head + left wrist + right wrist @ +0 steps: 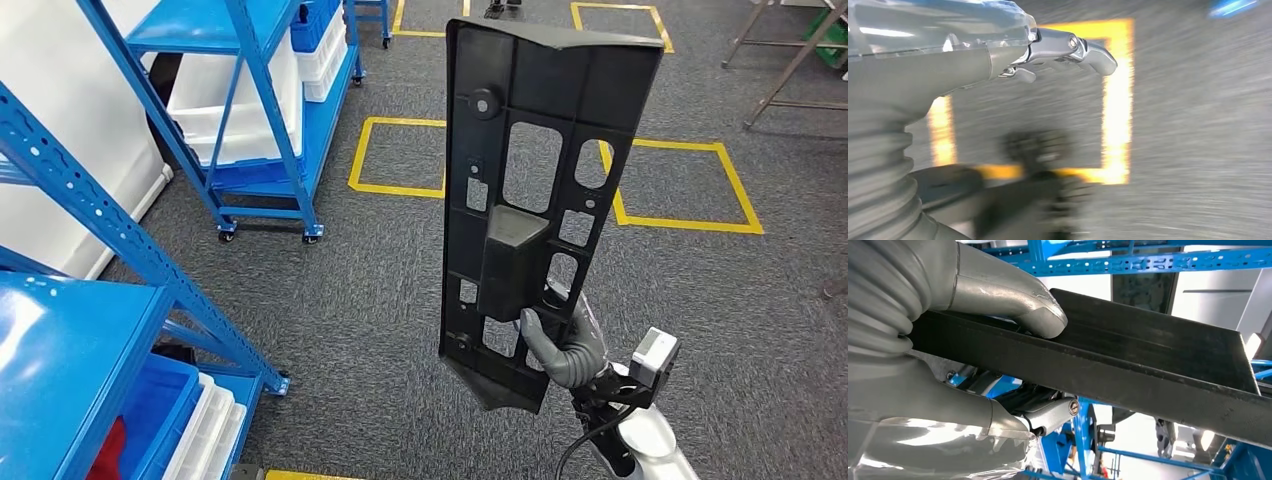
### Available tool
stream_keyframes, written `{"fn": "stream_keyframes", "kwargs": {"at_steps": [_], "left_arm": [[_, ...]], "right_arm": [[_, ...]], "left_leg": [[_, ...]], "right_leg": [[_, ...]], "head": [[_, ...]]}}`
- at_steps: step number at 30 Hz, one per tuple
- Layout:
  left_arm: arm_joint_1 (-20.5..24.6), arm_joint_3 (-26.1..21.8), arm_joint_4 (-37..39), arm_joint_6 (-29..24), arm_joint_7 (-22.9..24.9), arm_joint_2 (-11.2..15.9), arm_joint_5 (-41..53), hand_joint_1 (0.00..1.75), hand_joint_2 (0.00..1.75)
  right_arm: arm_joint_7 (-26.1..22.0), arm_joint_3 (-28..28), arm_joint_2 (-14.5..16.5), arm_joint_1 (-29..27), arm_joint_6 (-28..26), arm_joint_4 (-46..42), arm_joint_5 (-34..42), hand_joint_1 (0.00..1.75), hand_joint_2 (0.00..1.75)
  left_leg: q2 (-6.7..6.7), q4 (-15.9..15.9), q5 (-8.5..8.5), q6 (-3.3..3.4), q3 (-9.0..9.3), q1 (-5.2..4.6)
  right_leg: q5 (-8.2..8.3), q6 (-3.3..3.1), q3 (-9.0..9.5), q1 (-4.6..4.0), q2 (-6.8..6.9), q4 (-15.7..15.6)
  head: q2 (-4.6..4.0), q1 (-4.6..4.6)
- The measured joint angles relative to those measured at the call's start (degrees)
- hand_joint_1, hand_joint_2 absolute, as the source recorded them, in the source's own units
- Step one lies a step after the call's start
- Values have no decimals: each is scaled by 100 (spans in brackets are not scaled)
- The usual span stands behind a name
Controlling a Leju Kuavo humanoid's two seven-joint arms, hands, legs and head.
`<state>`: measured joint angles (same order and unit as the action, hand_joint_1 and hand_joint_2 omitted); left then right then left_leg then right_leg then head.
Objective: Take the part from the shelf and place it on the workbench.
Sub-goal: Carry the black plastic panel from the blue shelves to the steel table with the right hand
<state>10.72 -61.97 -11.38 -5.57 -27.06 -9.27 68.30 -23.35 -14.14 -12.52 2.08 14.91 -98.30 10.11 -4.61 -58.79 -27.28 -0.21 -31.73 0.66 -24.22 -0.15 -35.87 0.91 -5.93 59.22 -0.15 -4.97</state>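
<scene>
The right robot hand grips the black plastic panel near its lower end, long axis upright; the left robot hand hangs empty, fingers apart.

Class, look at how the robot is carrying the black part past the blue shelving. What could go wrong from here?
1. The right hand grips the black part only near its lower end, so the long upright panel could tip or slip.
2. The part blocks much of the head view, so the way ahead is hard to judge.
3. The blue shelving stands close on the left; the tall part might catch its frame in a turn.
</scene>
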Motion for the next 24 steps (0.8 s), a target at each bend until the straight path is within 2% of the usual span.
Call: {"fn": "stream_keyframes", "kwargs": {"at_steps": [2, 3, 5, 6, 7, 8, 9, 10, 11, 12, 14, 15, 17, 19, 20, 22, 23, 24], "left_arm": [[301, -4, -49, 110, -788, -51, -286, 0, 175], [461, 31, -119, 193, -1038, -88, -555, 0, 175], [679, 364, -476, 376, -1188, -205, -1691, 0, 175], [719, 688, -730, 431, -1189, -257, -2470, 0, 175], [729, 1130, -995, 440, -1190, -300, -3257, 0, 175], [735, 1640, -1229, 395, -1190, -320, -3897, 0, 175], [748, 2197, -1447, 324, -1191, -326, -4351, 0, 175], [771, 2744, -1647, 253, -1191, -332, -4656, 0, 175], [804, 3232, -1820, 195, -1191, -339, -4849, 0, 175], [837, 3643, -1964, 159, -1191, -350, -4988, 0, 175], [880, 4245, -2171, 108, -1191, -363, -5207, 0, 175], [886, 4480, -2245, 78, -1191, -367, -5308, 0, 175], [885, 4857, -2346, 31, -1191, -372, -5474, 0, 175], [876, 5126, -2426, 15, -1191, -375, -5569, 0, 175], [867, 5227, -2454, 15, -1191, -375, -5599, 0, 175], [828, 5357, -2470, 27, -1191, -372, -5648, 0, 175], [802, 5399, -2463, 28, -1191, -370, -5667, 0, 175], [782, 5431, -2448, 20, -1191, -368, -5686, 0, 175]], "right_arm": [[5, 0, 3, 56, 15, 72, -2, 175, 175], [7, 0, 8, 104, 32, 127, -2, 175, 175], [7, -15, 29, 276, 79, 287, -9, 175, 175], [3, -27, 43, 373, 98, 379, -11, 175, 175], [1, -40, 56, 456, 116, 475, -13, 175, 175], [-3, -51, 68, 517, 132, 566, -13, 175, 175], [-4, -66, 72, 571, 148, 653, -13, 175, 175], [-3, -83, 74, 628, 161, 732, -13, 175, 175], [-2, -107, 76, 690, 169, 795, -14, 175, 175], [-2, -129, 78, 757, 172, 841, -19, 175, 175], [-6, -168, 88, 873, 167, 887, -44, 175, 175], [-9, -179, 91, 908, 162, 903, -59, 175, 175], [-14, -190, 94, 931, 153, 924, -72, 175, 175], [-21, -191, 90, 939, 148, 932, -73, 175, 175], [-25, -192, 84, 948, 143, 932, -70, 175, 175], [-31, -193, 73, 958, 132, 933, -55, 175, 175], [-31, -194, 72, 949, 129, 933, -43, 175, 175], [-32, -195, 72, 933, 128, 932, -29, 175, 175]], "left_leg": [[86, 62, 48, 40, -1, -2], [134, 102, 86, 71, 5, 9], [282, 173, 144, 124, 26, 30], [366, 180, 148, 138, 29, 21], [451, 177, 146, 146, 24, 15], [526, 172, 144, 147, 17, 11], [589, 166, 141, 146, 10, 10], [644, 157, 136, 140, 6, 10], [693, 144, 125, 128, 6, 10], [739, 129, 108, 109, 8, 4], [828, 89, 67, 52, 5, -34], [878, 85, 51, 23, 7, -54], [971, 93, 20, -39, 24, -63], [864, -51, -110, -105, -16, -37], [748, -284, -252, -128, -117, -22], [564, -1030, -595, -143, -478, -10], [534, -1371, -695, -142, -663, -10], [520, -1546, -688, -136, -779, -11]], "right_leg": [[50, 85, -46, 22, -58, -26], [39, 117, -71, 19, 22, -2], [-167, 159, -251, 4, 311, 351], [-335, 183, -415, 3, 443, 684], [-490, 205, -599, 15, 504, 1056], [-572, 225, -739, 30, 535, 1345], [-551, 241, -786, 47, 556, 1450], [-435, 252, -722, 62, 584, 1342], [-247, 254, -551, 72, 646, 1027], [-100, 247, -343, 64, 776, 637], [43, 166, -78, 13, 977, 85], [26, 116, -54, -14, 1009, 2], [33, 26, -71, -24, 880, -12], [46, -45, -67, -10, 763, -35], [52, -77, -61, -2, 708, -46], [50, -114, -62, -6, 582, -47], [49, -120, -62, -13, 506, -46], [48, -121, -59, -19, 424, -44]], "head": [[0, 0], [0, 1], [0, 1], [0, 1], [0, 0], [0, -1], [0, 0], [0, 0], [0, 1], [0, 1], [0, 1], [0, 1], [0, 0], [0, -1], [0, -1], [0, -1], [0, -1], [0, -1]]}}
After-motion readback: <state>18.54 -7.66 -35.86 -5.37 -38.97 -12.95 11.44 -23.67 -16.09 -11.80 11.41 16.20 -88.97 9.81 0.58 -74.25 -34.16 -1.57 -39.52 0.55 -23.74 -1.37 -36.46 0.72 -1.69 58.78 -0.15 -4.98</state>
